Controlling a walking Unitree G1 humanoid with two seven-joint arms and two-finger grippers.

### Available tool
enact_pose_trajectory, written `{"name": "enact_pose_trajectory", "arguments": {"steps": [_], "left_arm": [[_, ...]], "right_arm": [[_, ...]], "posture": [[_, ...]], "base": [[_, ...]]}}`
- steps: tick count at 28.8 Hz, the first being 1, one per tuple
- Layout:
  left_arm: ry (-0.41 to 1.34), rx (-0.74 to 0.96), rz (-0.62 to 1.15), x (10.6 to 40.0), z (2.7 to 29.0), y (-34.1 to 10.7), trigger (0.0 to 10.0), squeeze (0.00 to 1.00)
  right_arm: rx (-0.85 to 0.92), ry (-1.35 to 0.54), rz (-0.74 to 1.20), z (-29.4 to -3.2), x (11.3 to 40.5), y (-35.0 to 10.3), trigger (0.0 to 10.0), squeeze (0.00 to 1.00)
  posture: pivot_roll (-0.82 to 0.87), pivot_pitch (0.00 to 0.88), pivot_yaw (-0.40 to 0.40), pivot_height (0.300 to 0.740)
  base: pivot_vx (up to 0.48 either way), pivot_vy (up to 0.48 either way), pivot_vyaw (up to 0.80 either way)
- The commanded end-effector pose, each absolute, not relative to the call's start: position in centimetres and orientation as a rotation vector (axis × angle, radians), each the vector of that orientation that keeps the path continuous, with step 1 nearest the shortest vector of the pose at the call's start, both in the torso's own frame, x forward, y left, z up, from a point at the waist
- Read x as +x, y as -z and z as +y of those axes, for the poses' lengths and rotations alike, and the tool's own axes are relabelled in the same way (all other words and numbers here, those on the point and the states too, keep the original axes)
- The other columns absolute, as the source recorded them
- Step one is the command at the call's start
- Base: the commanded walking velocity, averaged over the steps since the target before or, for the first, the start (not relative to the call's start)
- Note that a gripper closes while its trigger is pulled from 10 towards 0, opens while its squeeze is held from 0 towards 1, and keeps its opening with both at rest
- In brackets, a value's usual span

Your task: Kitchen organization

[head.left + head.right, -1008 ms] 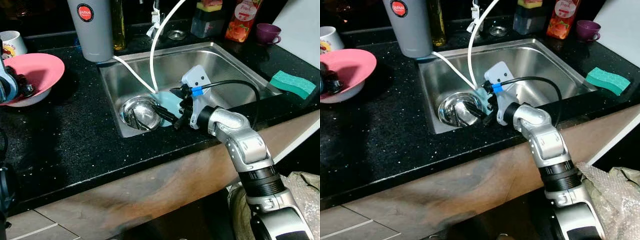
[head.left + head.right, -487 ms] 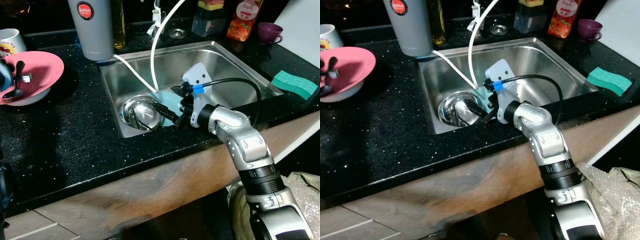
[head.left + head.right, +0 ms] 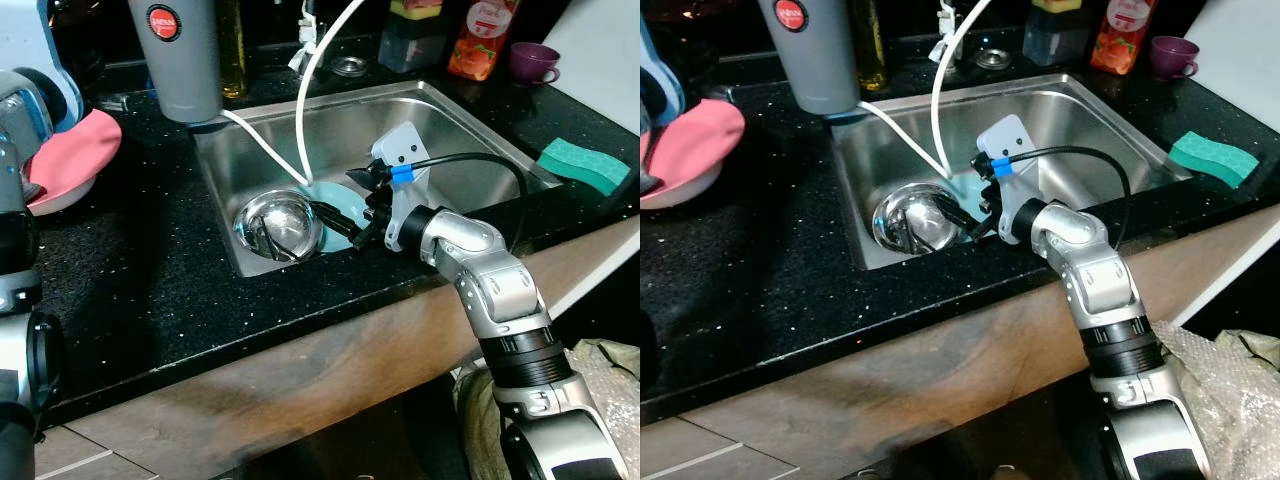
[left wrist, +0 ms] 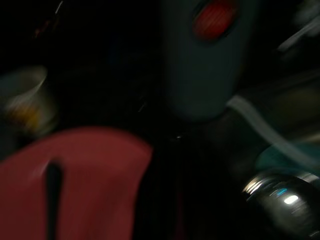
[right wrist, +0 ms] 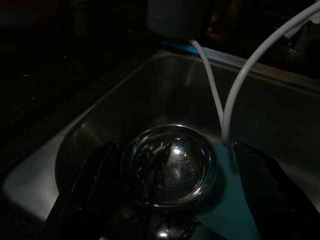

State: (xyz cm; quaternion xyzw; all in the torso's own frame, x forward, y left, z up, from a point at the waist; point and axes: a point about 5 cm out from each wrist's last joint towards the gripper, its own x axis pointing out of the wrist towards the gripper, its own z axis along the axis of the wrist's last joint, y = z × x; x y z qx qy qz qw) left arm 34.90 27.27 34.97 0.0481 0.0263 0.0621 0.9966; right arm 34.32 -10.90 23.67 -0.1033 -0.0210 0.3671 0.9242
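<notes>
A shiny steel bowl (image 3: 279, 224) sat upright in the sink's near-left corner, seemingly holding cutlery, partly over a teal plate (image 3: 340, 205).

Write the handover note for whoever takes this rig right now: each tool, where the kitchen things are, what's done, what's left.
Right tool: open, above the sink, fingers to the right of the steel bowl; nothing gripped.
Left tool: raised at the counter's left end over the pink plate; finger state cannot be told.
Steel bowl sits at the sink's front left beside a teal plate; two white hoses drop in behind it.
On the counter: grey tumbler, green sponge, purple cup.
Done: right tool lined up on the bowl.
Left: close on the bowl, lift it out, put it away.
</notes>
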Motion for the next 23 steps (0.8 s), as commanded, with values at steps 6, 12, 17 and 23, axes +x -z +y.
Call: {"name": "enact_pose_trajectory", "arguments": {"steps": [6,12,17,23], "left_arm": [[-0.241,0.040,0.201,33.8,29.7,-33.0,10.0,1.00],[-0.299,0.016,0.297,33.0,30.9,-31.7,10.0,1.00],[-0.345,-0.014,0.332,32.6,31.4,-31.4,10.0,0.06],[-0.383,-0.046,0.346,32.3,32.0,-31.3,10.0,0.00]], "right_arm": [[-0.217,-0.753,-0.045,-11.2,34.2,-23.6,10.0,0.00],[-0.218,-0.760,-0.045,-11.1,34.1,-23.5,10.0,0.00],[-0.221,-0.764,-0.044,-11.0,34.1,-23.5,10.0,0.00],[-0.221,-0.765,-0.040,-11.0,34.1,-23.4,10.0,0.00]], "posture": [[0.03,0.076,-0.029,0.740],[0.03,0.069,-0.031,0.740],[0.03,0.065,-0.032,0.740],[0.03,0.067,-0.032,0.740]], "base": [[0.000,0.000,0.00],[0.000,0.000,0.00],[0.000,0.000,0.00],[0.000,0.000,0.00]]}}
